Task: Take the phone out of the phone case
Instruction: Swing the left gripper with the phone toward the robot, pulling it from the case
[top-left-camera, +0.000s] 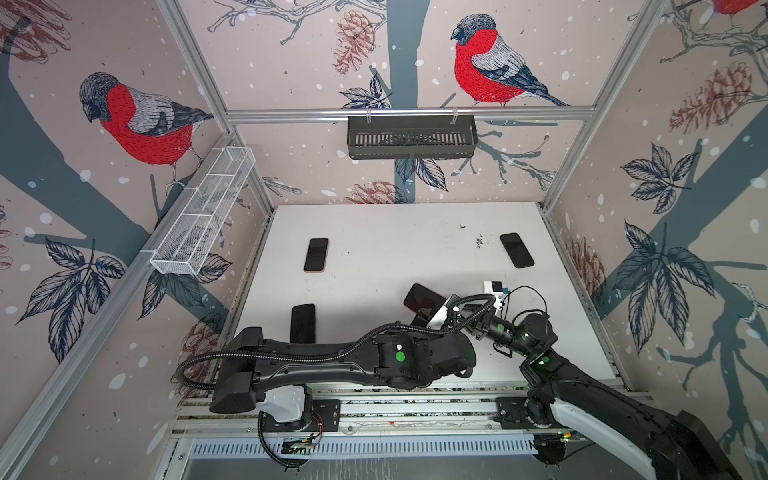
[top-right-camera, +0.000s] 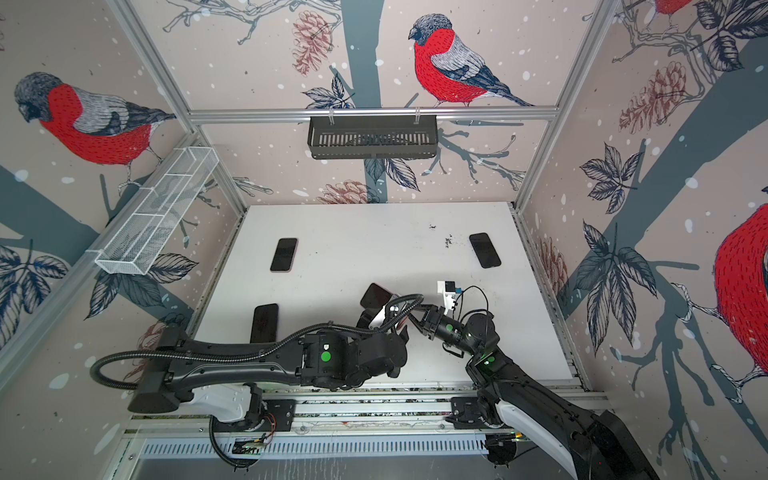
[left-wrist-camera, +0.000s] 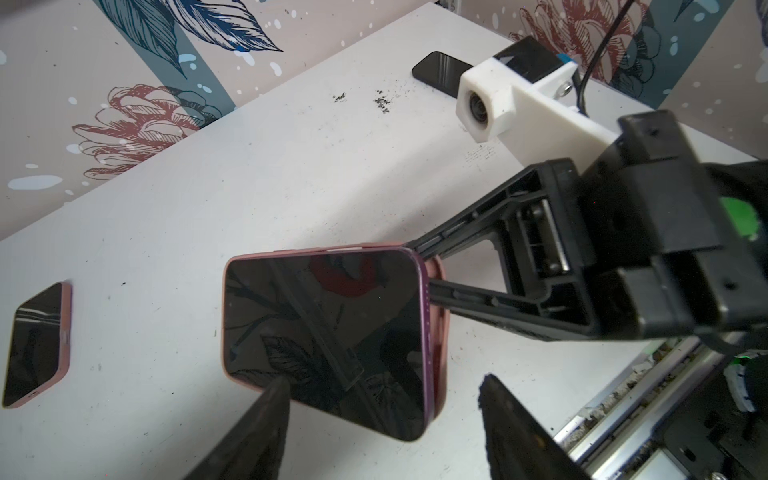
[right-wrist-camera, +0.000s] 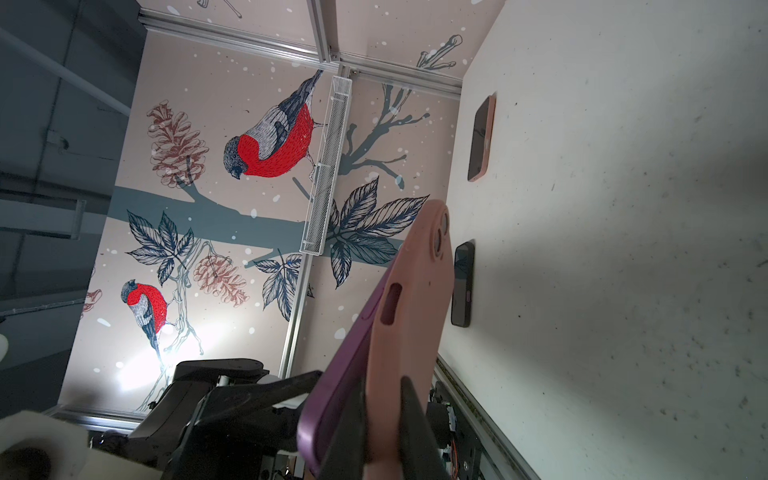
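A purple phone (left-wrist-camera: 324, 332) with a dark screen sits partly out of its pink phone case (left-wrist-camera: 440, 332), held tilted above the white table (top-left-camera: 395, 232). My right gripper (right-wrist-camera: 382, 395) is shut on the case (right-wrist-camera: 415, 291), with one finger wedged between case and phone (right-wrist-camera: 345, 349). In the left wrist view my left gripper (left-wrist-camera: 384, 382) is open and straddles the phone's near end. One of its fingertips (left-wrist-camera: 278, 386) overlaps the phone's corner, and the other stands clear of it. In both top views the phone (top-left-camera: 422, 297) shows just beyond both wrists.
Three more cased phones lie flat on the table: far left (top-left-camera: 316, 254), far right (top-left-camera: 516, 250) and near left (top-left-camera: 303, 323). A white wire basket (top-left-camera: 203, 212) hangs on the left wall and a black basket (top-left-camera: 411, 137) on the back rail.
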